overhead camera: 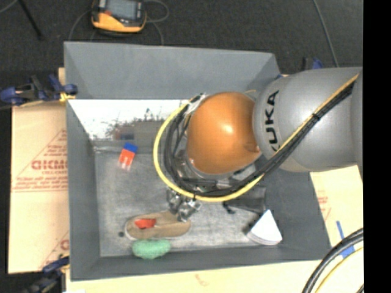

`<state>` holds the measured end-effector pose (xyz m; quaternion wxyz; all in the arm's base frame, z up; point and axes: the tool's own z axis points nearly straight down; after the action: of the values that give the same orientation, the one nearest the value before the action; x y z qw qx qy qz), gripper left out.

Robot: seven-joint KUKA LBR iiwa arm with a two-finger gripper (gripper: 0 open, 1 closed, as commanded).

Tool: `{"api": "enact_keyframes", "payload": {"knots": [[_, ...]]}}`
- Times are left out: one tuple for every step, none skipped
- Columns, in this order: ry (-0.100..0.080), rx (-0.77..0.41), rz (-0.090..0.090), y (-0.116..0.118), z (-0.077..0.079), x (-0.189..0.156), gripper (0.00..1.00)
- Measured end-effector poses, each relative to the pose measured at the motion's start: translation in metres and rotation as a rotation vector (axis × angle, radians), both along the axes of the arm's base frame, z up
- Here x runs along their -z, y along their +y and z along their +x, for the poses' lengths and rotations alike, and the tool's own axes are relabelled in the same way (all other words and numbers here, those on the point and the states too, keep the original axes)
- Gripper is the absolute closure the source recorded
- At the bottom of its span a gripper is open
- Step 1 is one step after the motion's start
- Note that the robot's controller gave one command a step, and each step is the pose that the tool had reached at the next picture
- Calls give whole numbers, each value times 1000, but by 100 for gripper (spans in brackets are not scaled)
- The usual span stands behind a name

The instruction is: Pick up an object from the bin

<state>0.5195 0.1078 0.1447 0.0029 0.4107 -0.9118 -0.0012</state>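
My gripper (pixel 183 204) hangs low over the front middle of the bin, under the arm's orange cover. Just below it lies a flat tan oval thing (pixel 160 227) with a red patch at its left end; the gripper's tip is right at the oval's right end. A green soft lump (pixel 151 248) rests against the front wall, just ahead of the tan oval. I see nothing held in the gripper.
A small red and blue block (pixel 127 155) lies at the back left of the floor. A white wedge with a dark edge (pixel 265 229) sits at the front right, with a black piece (pixel 243 206) beside it. The arm covers the bin's right middle.
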Motion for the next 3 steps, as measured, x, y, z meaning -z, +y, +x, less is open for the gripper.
{"api": "enact_keyframes", "payload": {"knots": [[-6,-31,1,6,7,-63,100],[-9,-14,3,0,-3,-80,0],[-9,1,2,-4,-8,-63,0]]}}
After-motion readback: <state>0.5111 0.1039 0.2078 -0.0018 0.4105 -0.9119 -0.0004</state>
